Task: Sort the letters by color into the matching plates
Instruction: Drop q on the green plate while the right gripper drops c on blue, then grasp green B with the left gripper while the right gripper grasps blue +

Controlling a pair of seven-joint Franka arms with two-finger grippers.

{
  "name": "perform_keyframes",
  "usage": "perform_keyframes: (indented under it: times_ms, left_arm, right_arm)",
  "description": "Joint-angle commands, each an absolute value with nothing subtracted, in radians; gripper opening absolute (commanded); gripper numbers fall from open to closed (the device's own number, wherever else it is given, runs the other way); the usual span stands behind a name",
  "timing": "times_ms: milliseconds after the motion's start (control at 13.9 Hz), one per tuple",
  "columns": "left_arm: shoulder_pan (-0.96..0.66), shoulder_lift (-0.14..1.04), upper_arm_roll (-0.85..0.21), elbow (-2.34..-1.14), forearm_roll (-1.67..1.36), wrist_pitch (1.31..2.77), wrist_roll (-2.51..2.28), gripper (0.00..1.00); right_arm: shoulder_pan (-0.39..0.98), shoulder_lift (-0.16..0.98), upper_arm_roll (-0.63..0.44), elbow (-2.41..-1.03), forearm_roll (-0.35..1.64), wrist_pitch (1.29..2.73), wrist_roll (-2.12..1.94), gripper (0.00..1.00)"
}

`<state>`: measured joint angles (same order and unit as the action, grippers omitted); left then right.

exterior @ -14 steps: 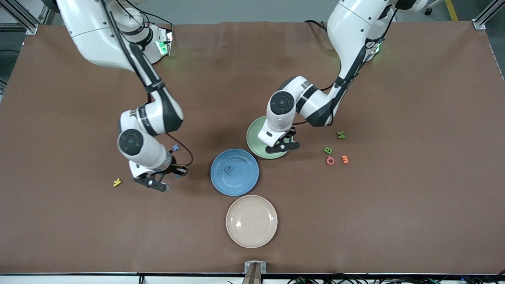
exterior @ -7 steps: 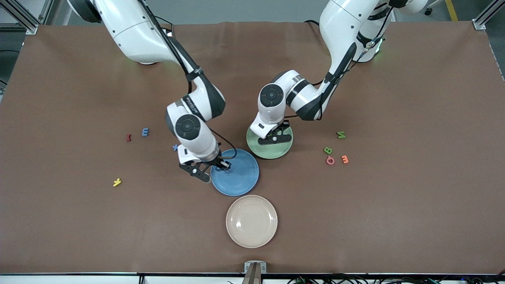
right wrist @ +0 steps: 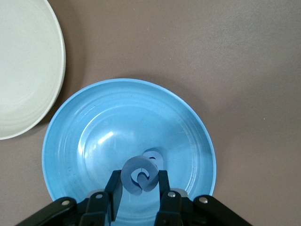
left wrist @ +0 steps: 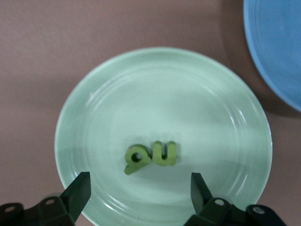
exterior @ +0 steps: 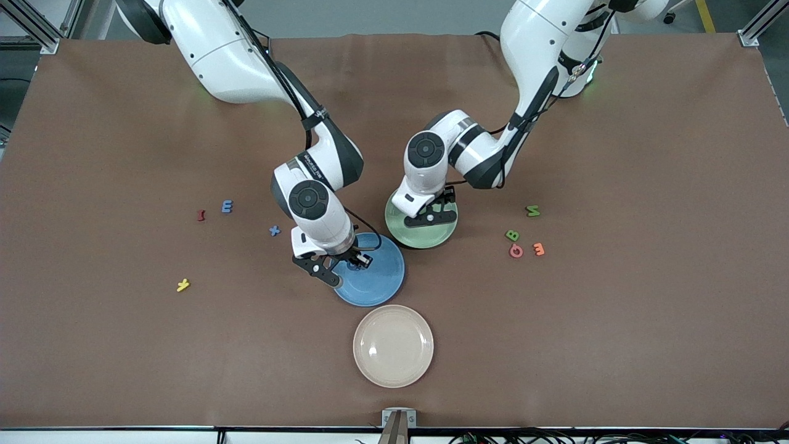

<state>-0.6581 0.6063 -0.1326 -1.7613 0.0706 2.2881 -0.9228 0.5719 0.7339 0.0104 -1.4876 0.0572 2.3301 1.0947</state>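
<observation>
The right gripper [right wrist: 139, 188], pinching a blue letter [right wrist: 139, 176], hangs directly over the blue plate [exterior: 383, 285] (another blue letter [right wrist: 153, 156] lies there), so release is straight down.

The worktop [exterior: 647, 345] is covered in a matt brown sheet with a faint fine grain, like cloth or felt, and a soft crease near the arms' bases. The blue plate [right wrist: 188, 122], green plate [left wrist: 94, 99] and cream plate [exterior: 393, 346] are glossy and smooth, like glazed ceramic or hard plastic, with bright highlights and faint concentric rings. The green letters [left wrist: 151, 156] look matt and spongy, like foam; the blue letter [right wrist: 139, 176] in the right claw [right wrist: 139, 188] has the same dull, soft surface. Both claws' fingers, as on the left claw [left wrist: 140, 193], are matt black plastic. The arms' shells are smooth, glossy white plastic with black joints.
</observation>
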Motion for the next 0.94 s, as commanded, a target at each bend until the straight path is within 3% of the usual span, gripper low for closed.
perform_keyframes:
  times_ms: [0,72,576,864]
  left_arm:
    - [-0.594,0.529,-0.135,-1.81,0.074,2.278,-0.87,0.94]
    - [-0.571,0.508,-0.135,-1.83,0.074,2.278,-0.836,0.94]
    - [-0.408,0.394,-0.135,-2.026,0.087,2.344,-0.652,0.94]
    - [-0.359,0.38,-0.133,-2.132,0.089,2.477,-0.608,0.94]
  right_arm:
    - [0.577,0.746,0.008,-1.46,0.061,2.316,1.13,0.61]
    - [0.581,0.746,0.008,-1.462,0.058,2.318,1.132,0.97]
    - [0.568,0.735,0.003,-1.466,0.051,2.316,1.118,1.0]
    - [0.517,0.684,0.002,-1.619,0.049,2.342,0.918,1.0]
